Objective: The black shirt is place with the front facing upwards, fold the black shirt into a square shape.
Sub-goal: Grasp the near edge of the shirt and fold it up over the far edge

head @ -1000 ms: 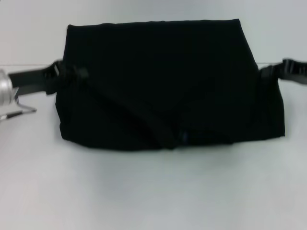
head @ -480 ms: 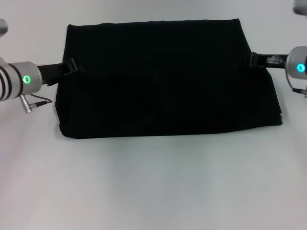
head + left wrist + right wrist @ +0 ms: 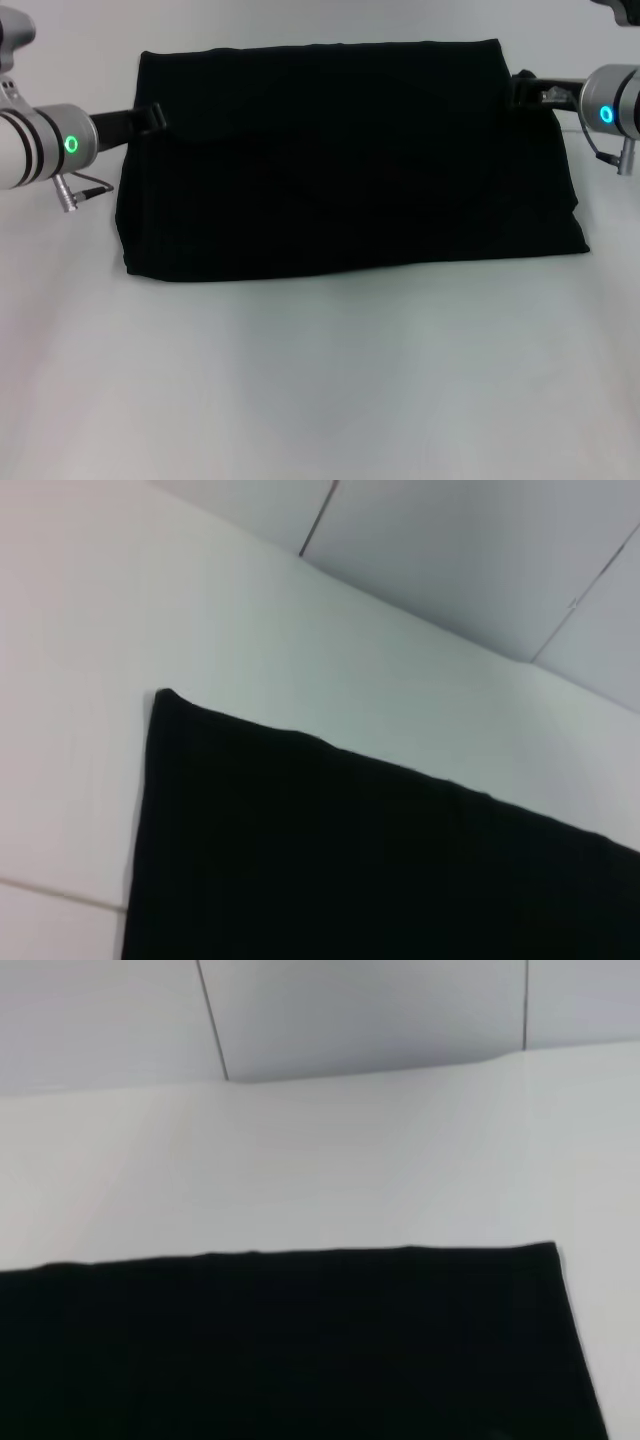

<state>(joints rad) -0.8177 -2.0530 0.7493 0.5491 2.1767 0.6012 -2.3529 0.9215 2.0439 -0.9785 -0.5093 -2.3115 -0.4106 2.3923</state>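
Observation:
The black shirt (image 3: 340, 160) lies on the table as a wide folded rectangle. No lettering or neck label shows. My left gripper (image 3: 150, 118) is at the shirt's left edge, near its far corner. My right gripper (image 3: 522, 92) is at the shirt's right edge, near its far corner. Both are dark against the cloth, so I cannot tell whether they grip it. The left wrist view shows a corner of the shirt (image 3: 350, 860) flat on the table. The right wrist view shows another flat corner of the shirt (image 3: 290, 1350).
The white table (image 3: 320, 380) stretches bare in front of the shirt. Its far edge meets a pale panelled wall (image 3: 360, 1010) behind the shirt. Narrow strips of table lie to the shirt's left and right under the arms.
Both arms have moved toward the far side of the table. The shirt's near edge has drawn back and flattened. The small blue label seen at the near edge is now hidden.

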